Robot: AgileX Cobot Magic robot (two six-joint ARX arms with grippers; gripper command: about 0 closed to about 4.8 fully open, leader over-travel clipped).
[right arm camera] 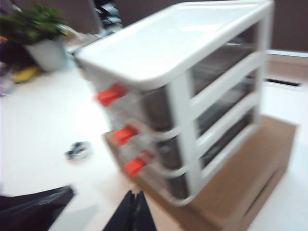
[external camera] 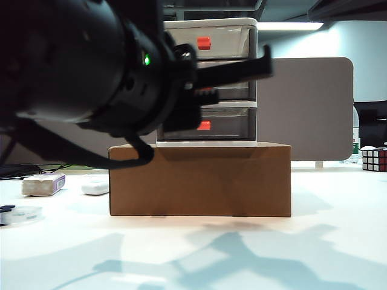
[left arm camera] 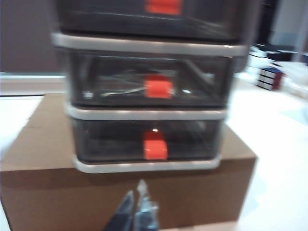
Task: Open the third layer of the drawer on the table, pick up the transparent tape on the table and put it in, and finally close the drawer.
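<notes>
The table (external camera: 338,241), broad and white, is seen carrying everything. A cardboard box (external camera: 199,181) is set at its middle, probably as a riser, so the drawer (external camera: 236,36) on top is brought up to a height the arms can reach head-on. All three tiers are seen pushed in. The third layer (left arm camera: 144,139), the lowest tier, sits flush in the white frame just above the box lid; its handle (left arm camera: 155,145) is at front centre, so opening is judged not yet done.

A large dark arm (external camera: 78,60) is seen filling the upper left of the exterior view, close to the lens, with a finger reaching across the drawer front. Which arm this is cannot be told for sure; the left one is judged likely.

The left gripper (left arm camera: 135,216) is held in front of the box, below the lowest handle and apart from it, fingers pressed together, nothing held. It is probably lined up for the handle. The right gripper (right arm camera: 135,211) is held off to the drawer's side, above the table; its fingers are seen together at the tips, nothing between them.

The transparent tape (external camera: 21,214) lies flat on the table at far left, well apart from the box and untouched. Near it are a white-and-purple block (external camera: 43,183) and a small white oblong (external camera: 95,188). A puzzle cube (external camera: 374,159) sits at far right.
</notes>
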